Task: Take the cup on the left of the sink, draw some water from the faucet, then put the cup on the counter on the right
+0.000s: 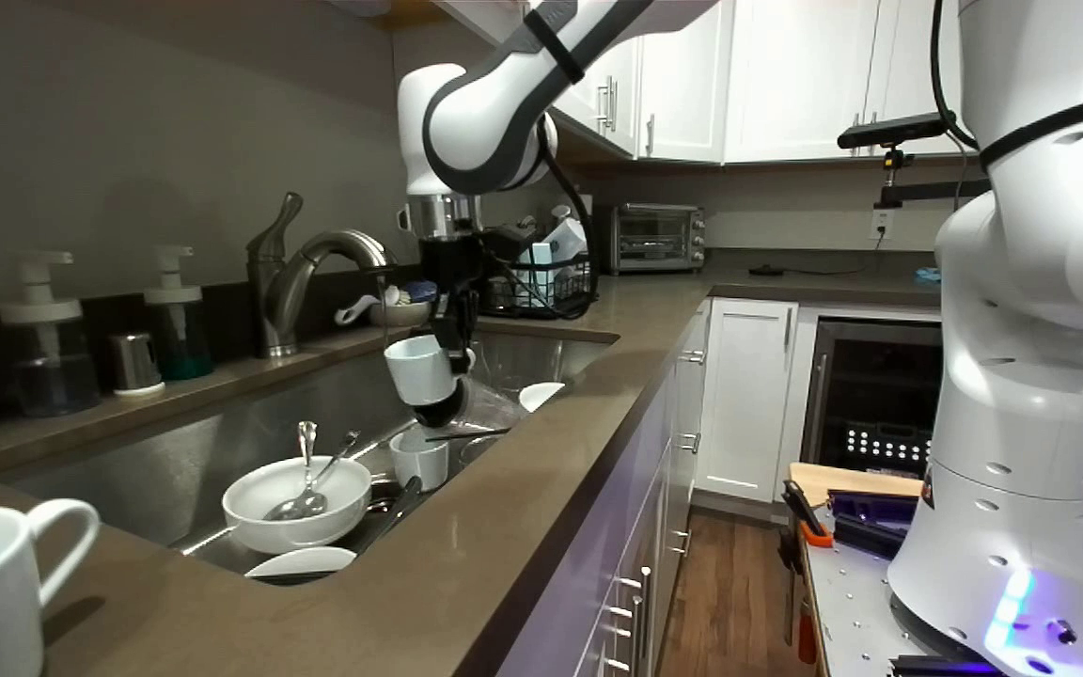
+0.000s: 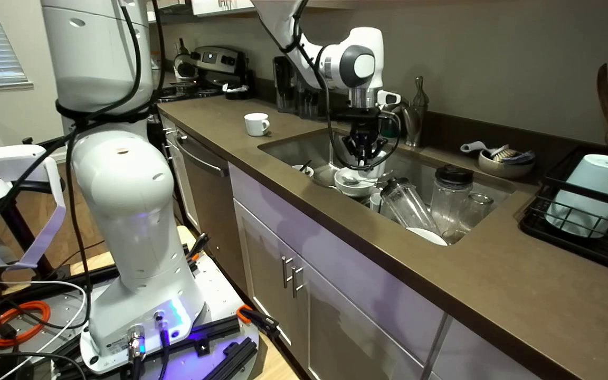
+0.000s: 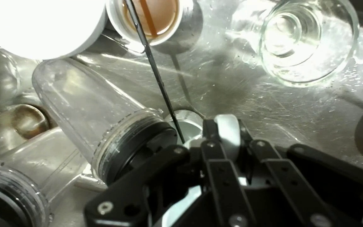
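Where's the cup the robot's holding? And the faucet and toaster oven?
Cup [image 1: 417, 372]: in an exterior view, on its outer wall.
Faucet [image 1: 290, 293]: in an exterior view, on its neck.
Toaster oven [image 1: 651, 239]: in an exterior view, on its door.

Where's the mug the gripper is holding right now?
In an exterior view, the white mug is in the gripper over the sink, below and right of the faucet.
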Motion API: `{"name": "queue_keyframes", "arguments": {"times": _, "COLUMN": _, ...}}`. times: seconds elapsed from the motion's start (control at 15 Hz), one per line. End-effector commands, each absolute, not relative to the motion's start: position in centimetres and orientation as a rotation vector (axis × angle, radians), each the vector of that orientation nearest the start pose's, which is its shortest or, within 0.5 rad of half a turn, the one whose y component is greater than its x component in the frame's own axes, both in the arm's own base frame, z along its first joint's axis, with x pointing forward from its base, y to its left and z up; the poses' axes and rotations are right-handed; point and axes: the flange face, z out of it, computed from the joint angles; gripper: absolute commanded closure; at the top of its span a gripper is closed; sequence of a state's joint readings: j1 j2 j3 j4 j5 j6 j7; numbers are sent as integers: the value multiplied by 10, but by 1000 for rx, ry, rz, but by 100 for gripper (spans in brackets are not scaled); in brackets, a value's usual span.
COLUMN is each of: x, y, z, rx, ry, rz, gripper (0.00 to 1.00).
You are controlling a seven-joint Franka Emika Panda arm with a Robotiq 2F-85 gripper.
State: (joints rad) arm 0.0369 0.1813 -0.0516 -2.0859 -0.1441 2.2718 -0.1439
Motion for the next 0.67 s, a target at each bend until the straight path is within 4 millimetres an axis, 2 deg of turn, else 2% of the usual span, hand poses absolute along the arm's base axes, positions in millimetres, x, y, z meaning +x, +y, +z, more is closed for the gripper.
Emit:
{"name": "queue_keyframes", "arguments": {"times": 0.0, "x": 571, "y": -34, "z": 368, "rx": -3292, "ry": -214, "rz": -31, "gripper": 95}}
{"name": "queue_keyframes", "arguments": {"times": 0.33, "x": 572, "y": -87, "z": 385, "rx": -3316, "ry": 45, "rz": -90, "gripper": 95}}
{"name": "queue_keyframes", "arguments": {"times": 0.6, "x": 570, "y": -132, "z": 391, "rx": -3309, "ry": 302, "rz": -107, "gripper": 95}}
